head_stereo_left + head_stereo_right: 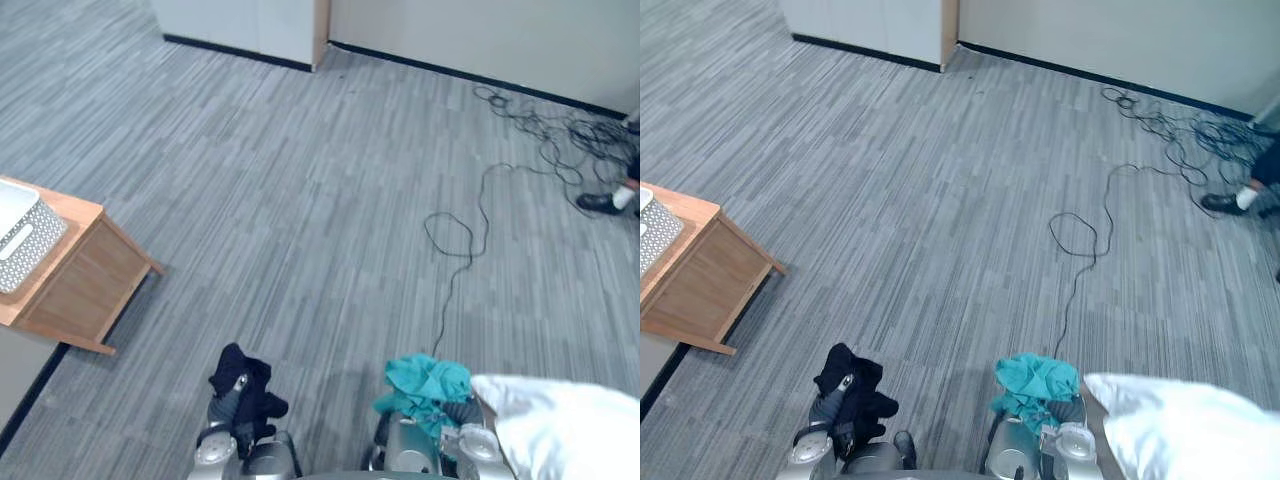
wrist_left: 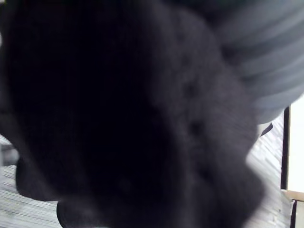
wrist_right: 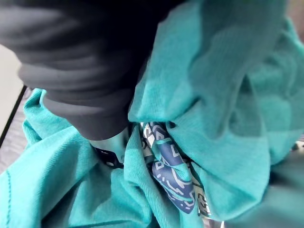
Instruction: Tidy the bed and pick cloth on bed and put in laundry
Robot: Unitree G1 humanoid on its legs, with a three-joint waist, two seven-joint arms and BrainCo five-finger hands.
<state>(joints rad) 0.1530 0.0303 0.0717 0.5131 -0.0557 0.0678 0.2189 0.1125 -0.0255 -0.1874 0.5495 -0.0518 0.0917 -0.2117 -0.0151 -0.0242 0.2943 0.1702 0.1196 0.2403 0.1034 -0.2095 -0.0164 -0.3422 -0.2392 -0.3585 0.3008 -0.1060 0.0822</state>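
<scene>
Black cloth hides left robot hand, teal cloth right robot hand; grips unclear

Wooden table stood at nine o'clock, dotted box on top. Black cables tangled at two o'clock; person's shoe beside them. Grey carpet covered floor throughout.

The left arm and right arm are rounded silver-grey housings with a glossy finish. The left hand and right hand each wear a dark grey cover ribbed in parallel bands.
</scene>
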